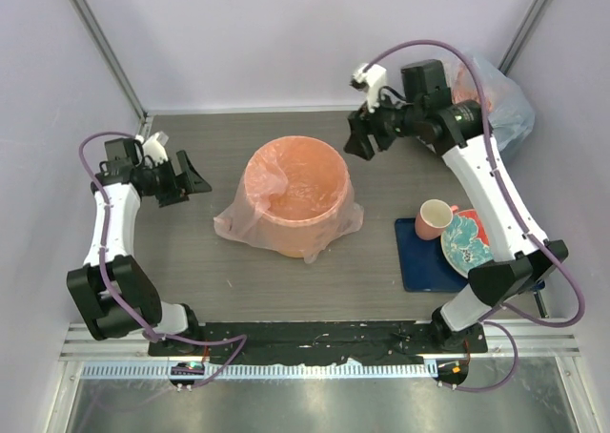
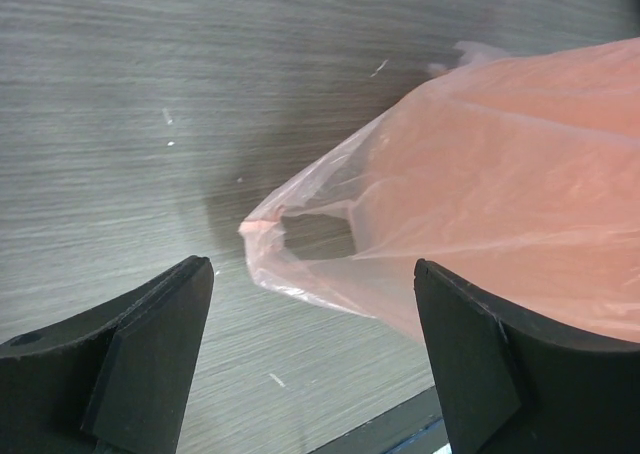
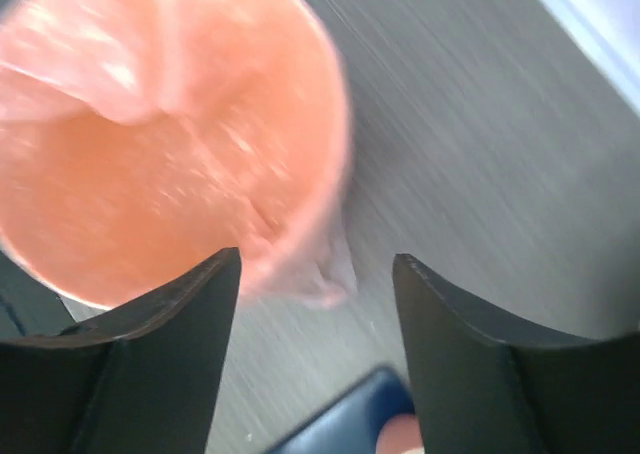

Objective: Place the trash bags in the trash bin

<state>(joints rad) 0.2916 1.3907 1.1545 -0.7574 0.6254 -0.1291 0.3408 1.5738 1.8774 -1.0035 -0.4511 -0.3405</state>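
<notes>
The round orange trash bin stands at the table's middle. The pale-pink trash bag lines it, folded over the rim, with its edges draped onto the table around the base. My left gripper is open and empty, left of the bin; its view shows the bag's draped corner just ahead of the fingers. My right gripper is open and empty, raised beyond the bin's upper right; its blurred view looks down into the lined bin.
A bluish-clear sack stuffed with pink plastic sits at the back right corner. A blue mat at the right carries a small pink cup and a patterned plate.
</notes>
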